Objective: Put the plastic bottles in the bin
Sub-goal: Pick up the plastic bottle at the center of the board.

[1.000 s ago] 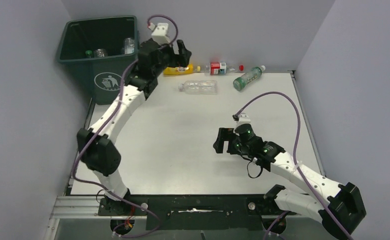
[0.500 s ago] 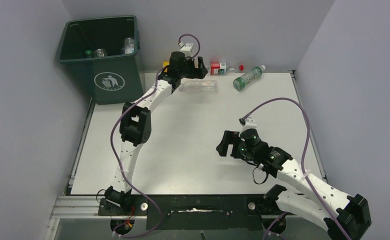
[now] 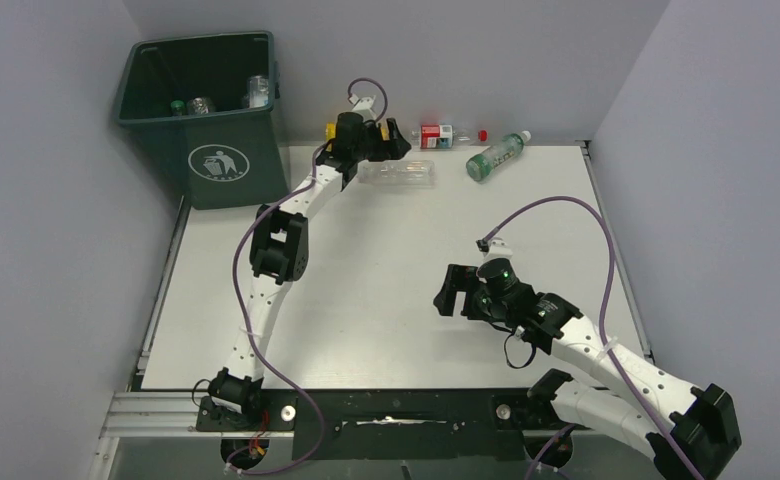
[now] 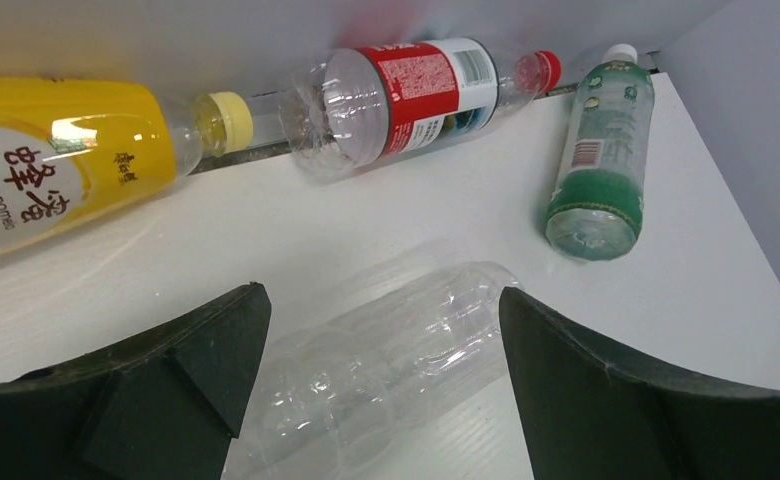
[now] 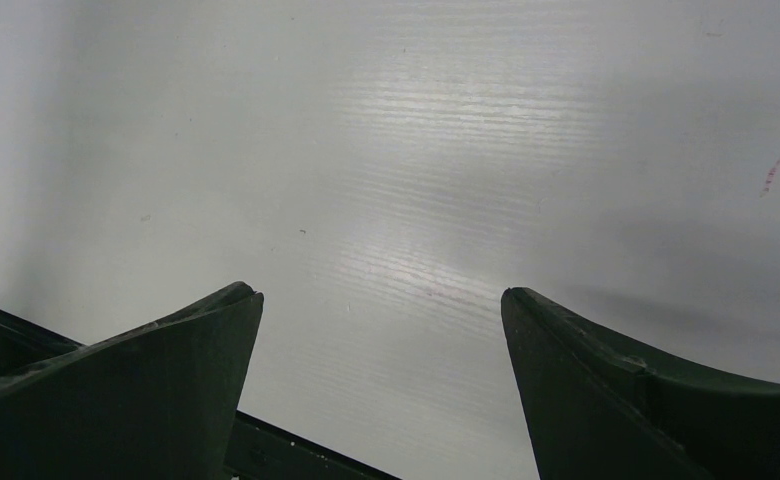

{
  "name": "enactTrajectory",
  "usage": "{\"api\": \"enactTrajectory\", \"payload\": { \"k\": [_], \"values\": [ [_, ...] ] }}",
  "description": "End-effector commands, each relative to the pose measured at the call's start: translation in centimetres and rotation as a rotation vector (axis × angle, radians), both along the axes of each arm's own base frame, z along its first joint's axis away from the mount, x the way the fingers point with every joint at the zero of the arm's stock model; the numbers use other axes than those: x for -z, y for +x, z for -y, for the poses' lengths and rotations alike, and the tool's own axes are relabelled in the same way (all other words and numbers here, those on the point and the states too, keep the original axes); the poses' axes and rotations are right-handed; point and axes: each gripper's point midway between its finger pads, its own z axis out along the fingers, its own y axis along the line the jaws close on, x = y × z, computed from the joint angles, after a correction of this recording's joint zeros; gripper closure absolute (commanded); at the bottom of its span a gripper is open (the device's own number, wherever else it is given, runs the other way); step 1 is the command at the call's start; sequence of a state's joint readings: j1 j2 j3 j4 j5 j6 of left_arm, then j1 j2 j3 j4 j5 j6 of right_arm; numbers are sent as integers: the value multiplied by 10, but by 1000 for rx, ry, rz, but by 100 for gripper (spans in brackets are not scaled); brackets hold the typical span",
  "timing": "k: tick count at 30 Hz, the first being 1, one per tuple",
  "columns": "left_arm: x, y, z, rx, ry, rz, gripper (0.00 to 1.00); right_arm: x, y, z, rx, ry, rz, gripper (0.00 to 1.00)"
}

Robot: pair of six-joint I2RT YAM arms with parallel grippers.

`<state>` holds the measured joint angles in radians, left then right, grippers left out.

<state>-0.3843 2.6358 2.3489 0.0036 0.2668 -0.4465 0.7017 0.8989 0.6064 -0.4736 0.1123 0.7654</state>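
The left fingers (image 4: 196,370) stand wide open above a clear bottle (image 4: 396,350) lying near the bench's (image 3: 366,270) far edge, not gripping it. Along that edge lie a yellow bottle (image 4: 56,160), a red-labelled bottle (image 4: 406,85) and a green-labelled bottle (image 4: 596,150). The bin (image 3: 231,160) stands at the far left corner. The right fingers (image 5: 146,390) hang open, empty, over the bench's near right part.
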Motion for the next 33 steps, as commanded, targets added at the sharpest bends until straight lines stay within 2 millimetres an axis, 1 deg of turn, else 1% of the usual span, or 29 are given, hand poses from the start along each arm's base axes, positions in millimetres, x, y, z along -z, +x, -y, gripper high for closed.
{"api": "enactTrajectory", "payload": {
  "k": [1, 5, 10, 14, 19, 20, 21, 23, 25, 28, 31, 33],
  "values": [
    [-13, 0, 9, 42, -51, 49, 15, -19, 9, -10, -11, 41, 50, 5],
    [1, -11, 14, 72, -24, 12, 15, -20, 10, -10, -9, 41, 53, 5],
    [16, -32, 15, 102, 19, -15, 16, -20, 12, -12, -14, 40, 57, 5],
    [18, -50, 10, 102, 35, -22, 16, -20, 13, -15, -21, 40, 58, 5],
    [15, -78, 2, 97, 25, -25, 16, -18, 14, -15, -21, 36, 62, 5],
    [9, -85, 1, 95, 18, -20, 16, -17, 14, -15, -20, 31, 61, 5],
    [10, -92, -1, 90, 15, -28, 16, -15, 15, -14, -17, 25, 61, 5],
    [12, -106, -3, 86, 5, -40, 16, -11, 16, -11, -7, 8, 56, 5],
    [19, -122, -7, 77, 2, -58, 16, -8, 18, -10, -4, -7, 51, 5],
    [21, -141, -11, 70, 1, -70, 17, 2, 19, -11, -4, -25, 36, 6],
    [21, -156, -15, 64, 4, -79, 17, 15, 22, -17, -18, -27, 13, 7],
    [21, -163, -19, 57, 4, -89, 17, 23, 24, -25, -37, -24, 0, 8]
  ]
}}
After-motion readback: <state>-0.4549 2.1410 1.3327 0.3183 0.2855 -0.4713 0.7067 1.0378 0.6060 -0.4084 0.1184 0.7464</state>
